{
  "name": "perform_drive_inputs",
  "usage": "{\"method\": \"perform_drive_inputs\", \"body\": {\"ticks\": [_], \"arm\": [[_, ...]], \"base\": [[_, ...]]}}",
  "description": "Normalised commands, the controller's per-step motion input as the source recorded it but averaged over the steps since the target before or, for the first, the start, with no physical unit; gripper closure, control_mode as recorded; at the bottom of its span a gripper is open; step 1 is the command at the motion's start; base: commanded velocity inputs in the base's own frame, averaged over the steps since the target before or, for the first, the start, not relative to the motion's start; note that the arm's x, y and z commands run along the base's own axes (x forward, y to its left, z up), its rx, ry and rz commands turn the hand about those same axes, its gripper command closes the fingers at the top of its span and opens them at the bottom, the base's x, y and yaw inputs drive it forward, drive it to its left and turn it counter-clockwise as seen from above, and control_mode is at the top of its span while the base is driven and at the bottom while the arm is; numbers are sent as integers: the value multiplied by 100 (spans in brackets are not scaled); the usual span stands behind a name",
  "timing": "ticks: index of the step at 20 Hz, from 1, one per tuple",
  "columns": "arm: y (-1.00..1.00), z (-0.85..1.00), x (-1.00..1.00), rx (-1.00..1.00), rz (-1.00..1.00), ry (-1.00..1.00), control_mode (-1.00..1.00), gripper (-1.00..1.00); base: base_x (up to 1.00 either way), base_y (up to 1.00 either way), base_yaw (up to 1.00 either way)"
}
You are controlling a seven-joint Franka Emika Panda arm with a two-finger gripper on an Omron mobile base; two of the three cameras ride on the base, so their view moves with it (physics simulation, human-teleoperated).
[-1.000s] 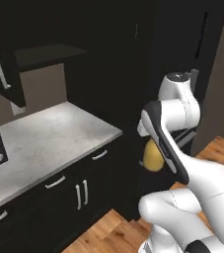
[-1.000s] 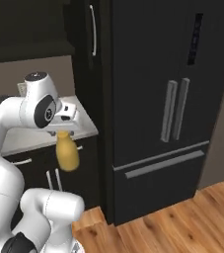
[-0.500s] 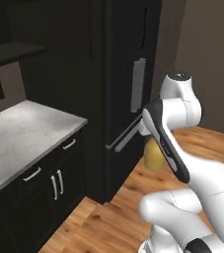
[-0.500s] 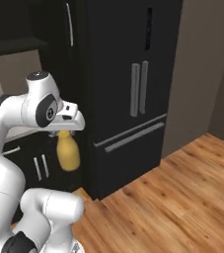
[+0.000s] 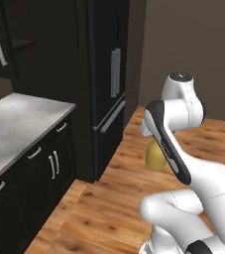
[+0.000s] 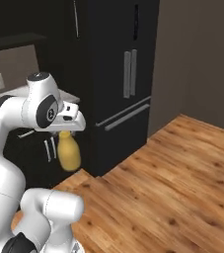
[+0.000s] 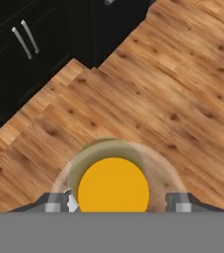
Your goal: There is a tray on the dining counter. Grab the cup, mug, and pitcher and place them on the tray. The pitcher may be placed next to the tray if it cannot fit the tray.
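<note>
Above wood floor [image 6: 172, 188], end effector [image 6: 66, 132] grips pitcher [image 6: 69, 154] by neck; black fridge [image 6: 118, 74], cabinets [image 5: 29, 173] close alongside.

Amber pitcher [image 6: 69, 154], black fridge [image 6: 118, 74]

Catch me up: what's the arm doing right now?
The gripper is carrying the pitcher, held by its neck and hanging above the wood floor. In front are the black fridge and dark cabinets under a marble counter. Neither the tray nor the dining counter is in sight, so the pitcher isn't placed yet.
</note>
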Motion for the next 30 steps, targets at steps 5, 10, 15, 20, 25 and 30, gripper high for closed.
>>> {"method": "perform_drive_inputs", "body": {"ticks": [5, 10, 15, 20, 25, 30], "arm": [[0, 0, 0, 0, 0, 0, 100, 100], [0, 0, 0, 0, 0, 0, 100, 100], [0, 0, 0, 0, 0, 0, 100, 100], [0, 0, 0, 0, 0, 0, 100, 100], [0, 0, 0, 0, 0, 0, 100, 100], [0, 0, 0, 0, 0, 0, 100, 100]], "base": [[-100, 21, -32], [-100, 5, -33], [-100, 0, -31], [-100, -10, -30], [-73, -53, -25], [-58, -72, -21]]}}
